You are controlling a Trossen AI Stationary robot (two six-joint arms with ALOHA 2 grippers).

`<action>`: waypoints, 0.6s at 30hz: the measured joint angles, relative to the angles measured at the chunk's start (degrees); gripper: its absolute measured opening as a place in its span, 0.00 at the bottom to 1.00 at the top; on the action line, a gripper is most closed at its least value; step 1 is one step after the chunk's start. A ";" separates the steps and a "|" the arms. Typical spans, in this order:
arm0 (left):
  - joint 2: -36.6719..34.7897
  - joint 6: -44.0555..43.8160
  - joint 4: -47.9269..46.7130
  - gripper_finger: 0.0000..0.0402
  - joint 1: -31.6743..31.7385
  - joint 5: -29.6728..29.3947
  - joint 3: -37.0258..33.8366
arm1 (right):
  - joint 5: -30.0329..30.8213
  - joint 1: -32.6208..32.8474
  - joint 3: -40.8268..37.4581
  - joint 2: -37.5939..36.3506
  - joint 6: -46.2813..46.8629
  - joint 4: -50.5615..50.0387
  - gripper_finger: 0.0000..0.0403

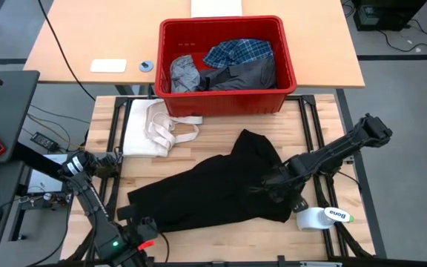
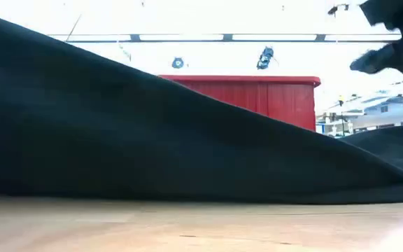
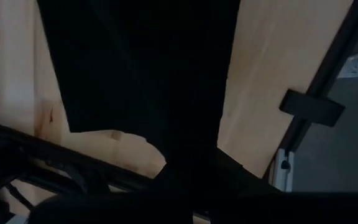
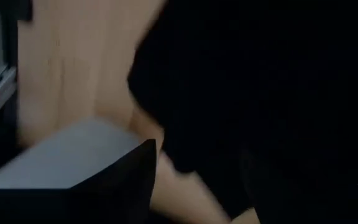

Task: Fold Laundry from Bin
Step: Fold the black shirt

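A large black garment lies spread and rumpled across the pale wooden counter, soft and matte, with one narrower part reaching up toward the bin; the bin is a bright red rectangular plastic tub with a thick rim, standing at the far edge of the counter; inside it sit a blue-and-white plaid shirt, a dark grey garment and a crumpled light grey garment; a cream cloth with strap loops lies flat on the counter just beside the bin, near the left side; a white bottle rests near the counter's right front corner, just beside the black garment's edge

The right hand is low over the black garment's right side, its dark arm stretching in from the right; its fingers are parted and the right wrist view shows black cloth close ahead, but whether cloth is between them cannot be told; the left hand sits at the counter's front left edge by the garment's lower corner, clenched; black cloth runs right down to it in the left wrist view, though a grip cannot be made out

From counter height the black garment fills the foreground as a long sloping fold, with the red bin behind it and bright ceiling lights beyond
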 joint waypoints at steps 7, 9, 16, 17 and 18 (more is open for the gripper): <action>0.00 -1.60 -0.86 0.05 0.48 -0.75 0.00 | 8.08 4.14 1.27 1.64 -1.53 23.36 0.54; 0.00 -2.63 -0.81 0.05 0.55 -0.83 0.00 | 9.22 4.70 1.16 3.49 -1.59 26.41 0.55; -0.02 -3.30 -0.79 0.05 0.53 -1.05 0.00 | 11.46 5.75 1.06 12.79 -3.08 29.55 0.60; -0.02 -3.47 -0.70 0.05 0.53 -1.06 0.00 | 11.42 5.75 1.05 13.87 -3.04 29.53 0.61; -0.02 -3.55 -0.54 0.05 0.53 -1.06 0.00 | 11.30 5.77 1.05 14.73 -2.59 29.52 0.61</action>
